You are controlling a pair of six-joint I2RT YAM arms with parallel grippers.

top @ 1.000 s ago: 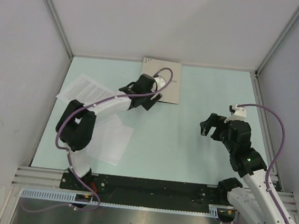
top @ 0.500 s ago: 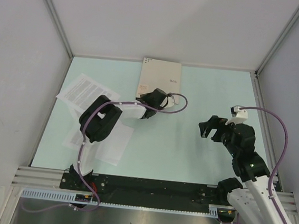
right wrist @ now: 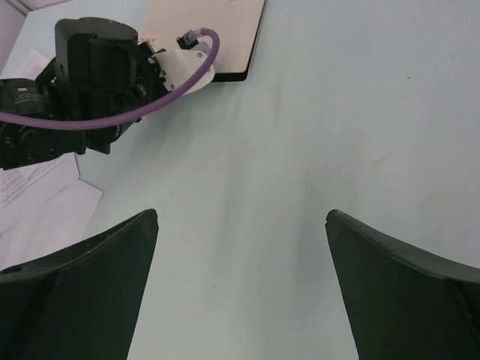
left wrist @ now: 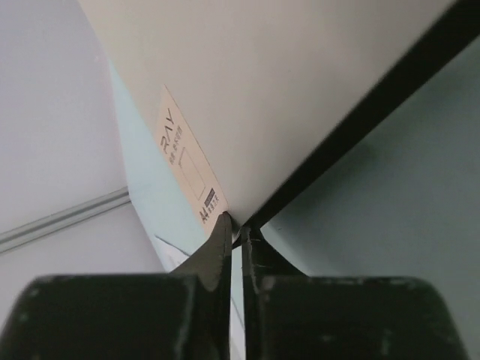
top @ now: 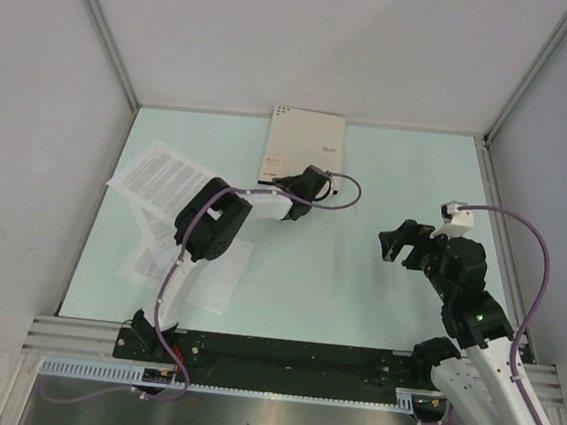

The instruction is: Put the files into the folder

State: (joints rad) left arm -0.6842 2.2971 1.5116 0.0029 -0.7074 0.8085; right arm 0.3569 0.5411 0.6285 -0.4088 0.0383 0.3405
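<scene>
The grey-beige folder [top: 308,143] lies closed at the back middle of the table; it also shows in the right wrist view [right wrist: 214,26]. My left gripper [top: 291,181] is at its near edge, shut on a corner of the folder's cover [left wrist: 300,90], whose black edge shows beside the fingertips [left wrist: 222,232]. The files lie at the left: a printed sheet [top: 162,174] and plainer sheets [top: 210,266] partly under the left arm. My right gripper [top: 397,246] hovers open over bare table at the right, its jaws [right wrist: 241,217] wide apart and holding nothing.
The pale green tabletop [top: 358,270] is walled by grey panels on three sides. A metal rail [top: 280,355] and the arm bases run along the near edge. The left arm's purple cable [right wrist: 150,112] loops near the folder.
My left gripper has swung from over the folder to its near edge, lowered and shut on the cover's corner. The right arm has barely moved.
</scene>
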